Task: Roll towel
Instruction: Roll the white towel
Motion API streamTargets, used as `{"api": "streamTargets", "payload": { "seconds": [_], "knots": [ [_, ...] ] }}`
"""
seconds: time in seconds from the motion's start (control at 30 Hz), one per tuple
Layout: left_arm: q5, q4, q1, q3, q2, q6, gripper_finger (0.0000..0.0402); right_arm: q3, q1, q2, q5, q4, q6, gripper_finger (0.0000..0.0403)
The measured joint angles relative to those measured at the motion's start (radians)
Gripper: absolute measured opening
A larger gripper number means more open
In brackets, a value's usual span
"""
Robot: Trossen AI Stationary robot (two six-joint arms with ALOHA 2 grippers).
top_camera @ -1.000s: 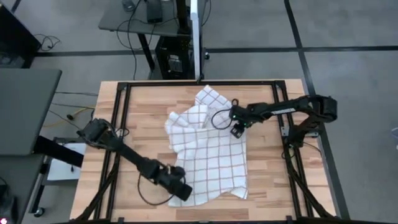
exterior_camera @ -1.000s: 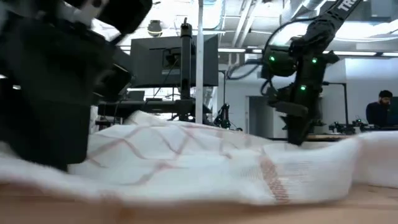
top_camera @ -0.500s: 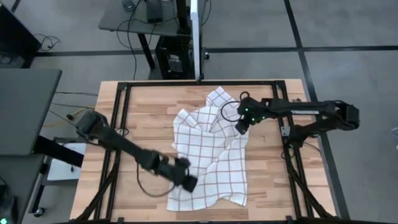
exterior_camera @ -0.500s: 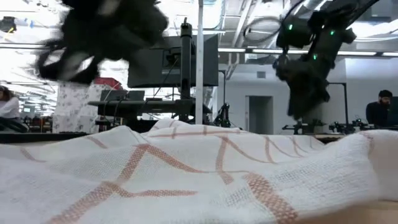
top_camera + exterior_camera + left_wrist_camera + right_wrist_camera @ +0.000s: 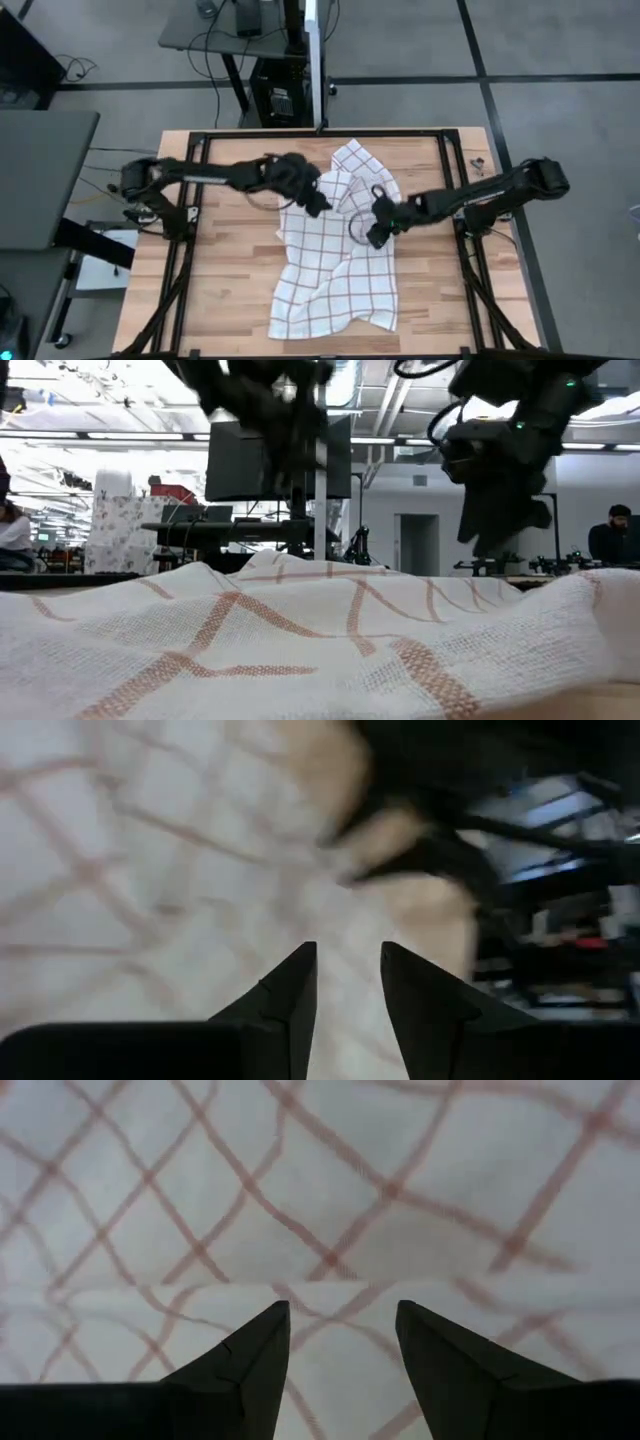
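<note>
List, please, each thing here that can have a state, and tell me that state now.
towel: spread on the table, crumpled at the far end, not rolled.
left pincer: open, empty, over the towel's far left part.
right pincer: open, empty, over the towel's right side.
table: wooden top, partly covered by the towel.

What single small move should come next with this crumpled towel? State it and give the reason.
Probably lower the left gripper onto the bunched far end of the checked towel and pinch it. The towel lies crumpled, unrolled, on the wooden table, so it likely needs spreading first. Both grippers are open and empty above it; the right gripper hangs near the towel's right edge.
</note>
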Motion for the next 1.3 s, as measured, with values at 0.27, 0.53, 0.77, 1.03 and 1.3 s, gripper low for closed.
{"api": "streamTargets", "payload": {
  "seconds": [0.27,0.53,0.77,1.03,1.3],
  "knots": [
    [-0.059,0.084,0.070,0.000,0.179,0.253,0.0098,0.001,0.183,0.154,0.066,0.248,0.352,0.0180],
    [-0.126,0.049,0.117,0.017,0.265,0.538,0.0098,0.003,0.255,0.269,0.080,0.293,0.583,0.0180],
    [-0.238,-0.067,0.189,0.031,0.298,0.631,0.0098,0.003,0.315,0.268,0.082,0.282,0.642,0.0180],
    [-0.330,-0.108,0.337,0.023,0.246,0.628,0.0098,0.004,0.462,0.267,0.075,0.260,0.771,0.0180],
    [-0.327,-0.170,0.459,0.021,0.193,0.677,0.0098,0.004,0.512,0.263,0.072,0.208,0.853,0.0180]
  ]
}}
